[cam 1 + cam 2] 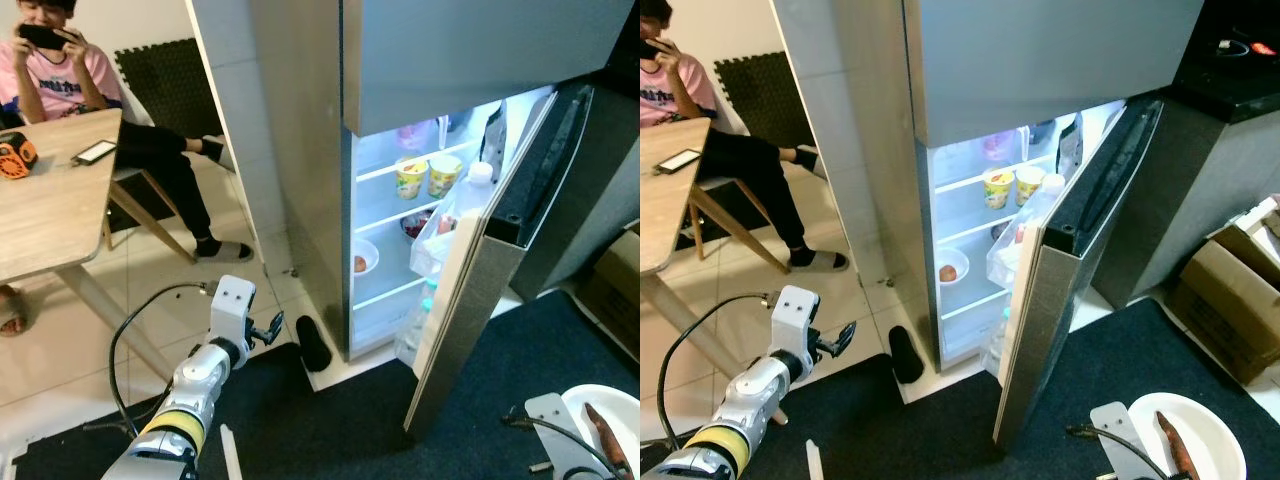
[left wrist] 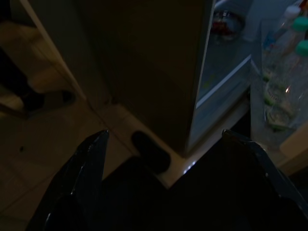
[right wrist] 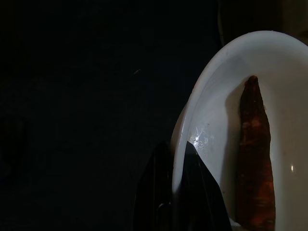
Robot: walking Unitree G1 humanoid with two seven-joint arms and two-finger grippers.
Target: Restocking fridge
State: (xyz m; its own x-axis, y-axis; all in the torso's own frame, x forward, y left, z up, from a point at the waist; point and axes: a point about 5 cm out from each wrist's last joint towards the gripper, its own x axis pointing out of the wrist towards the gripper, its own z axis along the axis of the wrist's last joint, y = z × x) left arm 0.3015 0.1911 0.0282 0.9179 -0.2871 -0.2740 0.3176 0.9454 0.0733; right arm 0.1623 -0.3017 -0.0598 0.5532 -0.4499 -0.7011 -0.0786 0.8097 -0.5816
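Right wrist view: right end effector (image 3: 175,192) pinches rim of white bowl (image 3: 207,96), carrot (image 3: 252,159) inside. Left end effector (image 2: 163,183) spread wide, empty, low near open fridge (image 1: 400,215). Fridge shelves: two cups (image 1: 427,175), small bowl (image 1: 364,256); door bottles partly hidden.

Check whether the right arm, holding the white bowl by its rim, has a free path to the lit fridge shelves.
Probably not directly: the half-open fridge door stands between the right gripper, clamped on the white bowl, and the shelves.
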